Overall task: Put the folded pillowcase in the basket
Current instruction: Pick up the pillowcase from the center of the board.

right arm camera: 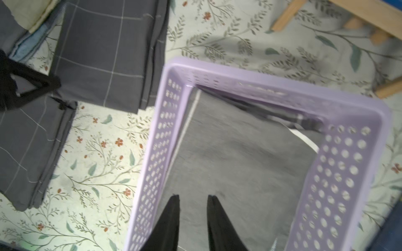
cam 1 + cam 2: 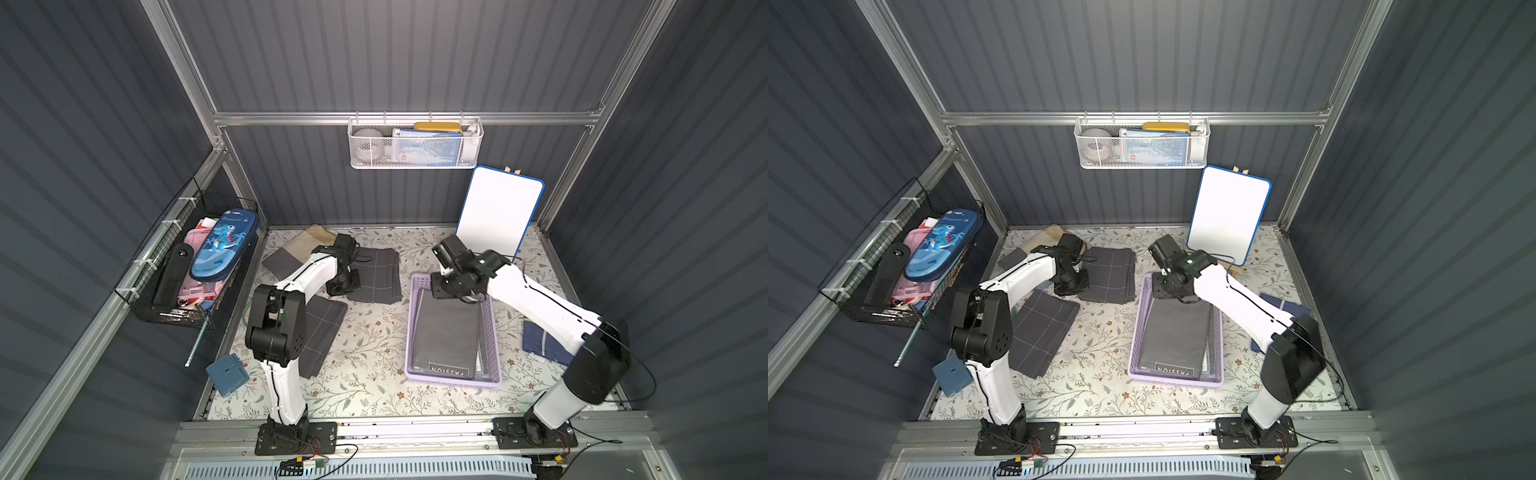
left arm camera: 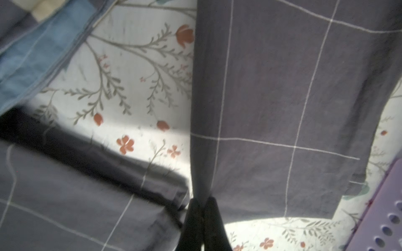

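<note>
Left wrist view: left gripper point(image 3: 202, 204) pinches an edge of the checked pillowcase point(image 3: 282, 97), likely to lift it; it lies beside the basket point(image 1: 239, 76); right gripper point(image 1: 193, 206), spread, hovers over the basket.

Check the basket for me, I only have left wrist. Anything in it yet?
Observer: Yes, a plain gray folded pillowcase lies in the basket.
Operator: Right side doing what?
Observer: Right pincer is over that cloth at the basket's far end, jaws apart, empty.
Operator: Anything beyond the basket?
Observer: A navy cloth lies apart from the basket, on its right.
</note>
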